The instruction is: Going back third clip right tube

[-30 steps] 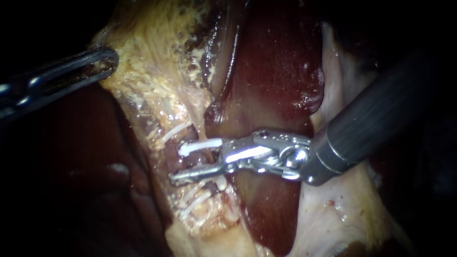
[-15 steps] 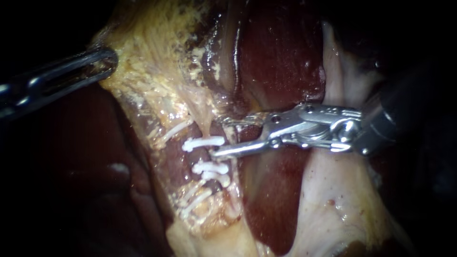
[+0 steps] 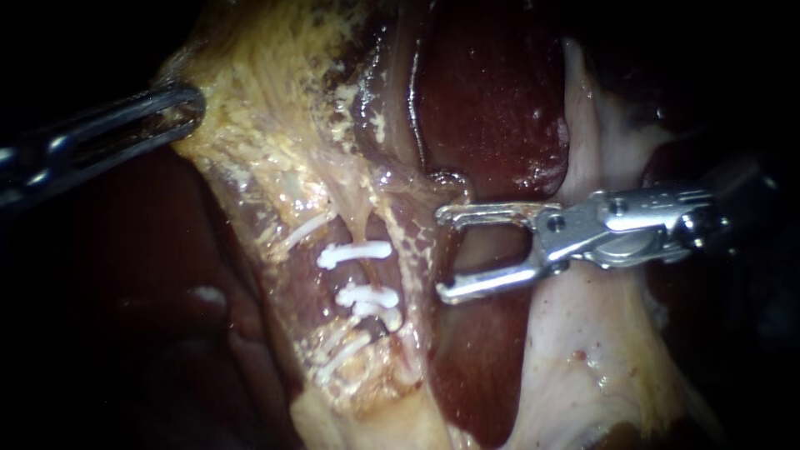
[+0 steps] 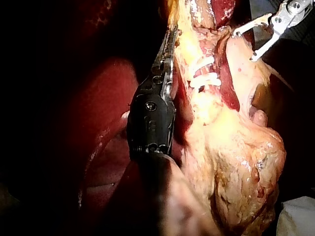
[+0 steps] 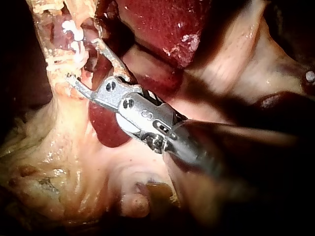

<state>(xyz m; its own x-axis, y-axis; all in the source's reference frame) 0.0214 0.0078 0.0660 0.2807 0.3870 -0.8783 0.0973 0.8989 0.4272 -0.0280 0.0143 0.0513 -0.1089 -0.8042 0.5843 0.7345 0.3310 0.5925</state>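
Observation:
Three white clips [image 3: 363,283] sit across the tube [image 3: 327,282], one above and two close together below. My right instrument [image 3: 442,252] is to their right, over dark red tissue, its jaws open and empty, apart from the tube. My left instrument [image 3: 179,108] is at the upper left, jaws shut on the edge of the gallbladder's yellowish tissue [image 3: 267,108]. In the left wrist view my left instrument [image 4: 169,39] lies along that tissue, with the clips [image 4: 204,73] beside it and my right instrument [image 4: 243,46] beyond. The right wrist view shows the open jaws [image 5: 82,60] just short of the clips [image 5: 74,34].
Dark red liver [image 3: 492,108] fills the upper middle behind the right instrument. Pale tissue [image 3: 575,350] spreads below its shaft. More liver [image 3: 125,275] lies dark at the lower left.
My right instrument has drawn back to the right, off the tube, with its jaws wide open; white clips now show where the jaws were. My left instrument has not moved.

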